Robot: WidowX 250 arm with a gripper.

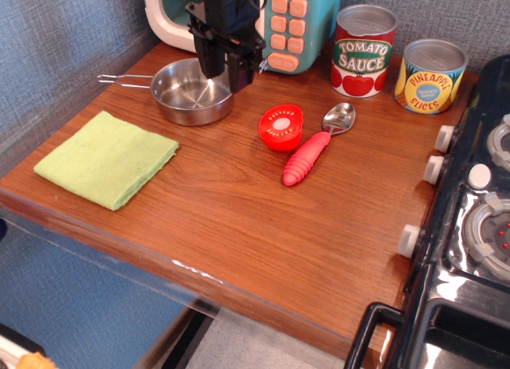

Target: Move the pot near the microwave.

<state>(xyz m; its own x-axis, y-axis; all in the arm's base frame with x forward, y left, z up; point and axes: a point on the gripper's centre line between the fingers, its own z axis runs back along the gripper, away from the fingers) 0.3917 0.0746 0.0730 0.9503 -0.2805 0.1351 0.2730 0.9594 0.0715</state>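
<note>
The pot (pixel 187 98), a small shiny steel saucepan, sits flat on the wooden table with its thin wire handle (pixel 123 80) pointing left. It stands just in front of the teal and cream microwave (pixel 315 18) at the back. My gripper (pixel 227 76) hangs over the pot's right rim, in front of the microwave door. Its jaws stand apart and hold nothing. The arm hides part of the microwave's front.
A green cloth (pixel 107 158) lies front left. A red round toy piece (pixel 281 127) and a spoon with a red handle (pixel 313 151) lie in the middle. A tomato sauce can (pixel 364 50) and a pineapple can (pixel 430 76) stand at the back right. A black stove (pixel 470 241) is on the right.
</note>
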